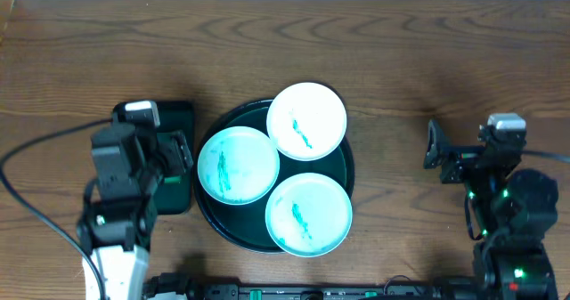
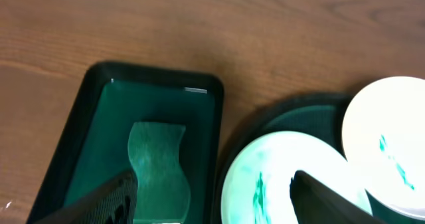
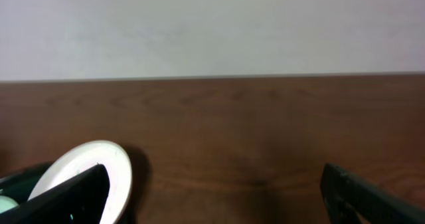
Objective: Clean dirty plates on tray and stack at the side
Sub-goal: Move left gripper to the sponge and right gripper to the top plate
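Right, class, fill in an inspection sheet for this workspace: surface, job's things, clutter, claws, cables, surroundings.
Surface: wooden table, dark brown grain.
Job's things: left plate, far plate and near plate, all white with teal smears, all on the round green tray; none stacked at the side.
Clutter: rectangular tray holding a wavy green pad.
Claws: left claw open, empty, by the rectangular tray; right claw open, empty, over bare wood.
Cables: black cable looping beside the left arm.
Surroundings: pale wall behind the table.
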{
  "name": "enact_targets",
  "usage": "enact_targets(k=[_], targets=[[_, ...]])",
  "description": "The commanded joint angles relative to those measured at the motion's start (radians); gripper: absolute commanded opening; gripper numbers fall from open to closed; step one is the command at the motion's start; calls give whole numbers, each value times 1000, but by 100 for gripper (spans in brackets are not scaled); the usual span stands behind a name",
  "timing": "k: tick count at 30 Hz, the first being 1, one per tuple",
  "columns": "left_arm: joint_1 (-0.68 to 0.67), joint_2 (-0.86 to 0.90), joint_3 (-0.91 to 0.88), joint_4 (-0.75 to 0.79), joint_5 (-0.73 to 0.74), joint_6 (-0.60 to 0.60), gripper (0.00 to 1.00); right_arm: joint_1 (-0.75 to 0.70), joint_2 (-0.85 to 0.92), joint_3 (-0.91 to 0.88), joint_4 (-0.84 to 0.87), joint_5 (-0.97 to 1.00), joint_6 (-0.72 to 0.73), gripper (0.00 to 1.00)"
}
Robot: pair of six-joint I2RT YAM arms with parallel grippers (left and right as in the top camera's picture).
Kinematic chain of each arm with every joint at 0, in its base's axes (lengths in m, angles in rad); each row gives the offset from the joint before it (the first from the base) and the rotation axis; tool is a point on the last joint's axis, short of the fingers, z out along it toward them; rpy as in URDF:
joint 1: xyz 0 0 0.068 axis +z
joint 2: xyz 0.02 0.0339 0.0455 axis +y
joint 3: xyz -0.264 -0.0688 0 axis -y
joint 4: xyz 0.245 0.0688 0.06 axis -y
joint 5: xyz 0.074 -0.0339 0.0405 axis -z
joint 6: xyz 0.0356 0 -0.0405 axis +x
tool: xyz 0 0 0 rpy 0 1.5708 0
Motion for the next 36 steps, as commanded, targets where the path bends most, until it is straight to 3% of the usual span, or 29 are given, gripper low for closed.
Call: enact_targets(k=[1,7,12,19,24,29,34,36], targets=[[-3,93,153,-96,14,23,74,6,71,94,-47,-48,-14,99],[-3,258,373,-319,14,23,74,6,225,261,-197,-120,-14,99],[-3,368,507,-475,60,55,74,6,382,415,-331,-291,-59,99],[-3,428,549,-507,134,74,74,7,625,620,-569,-374,-59,99],[-3,431,549,-499,133,74,74,7,711,628,-546,-383,-58,99],[-3,431,549,-486,134,74,75,21,782,627,-473,-575,-56,99],[-3,431,549,-481,134,70,74,163,860,628,-406,-535,126,84],[-3,433,547,-483,129,69,74,275,901,628,-367,-435,242,73]])
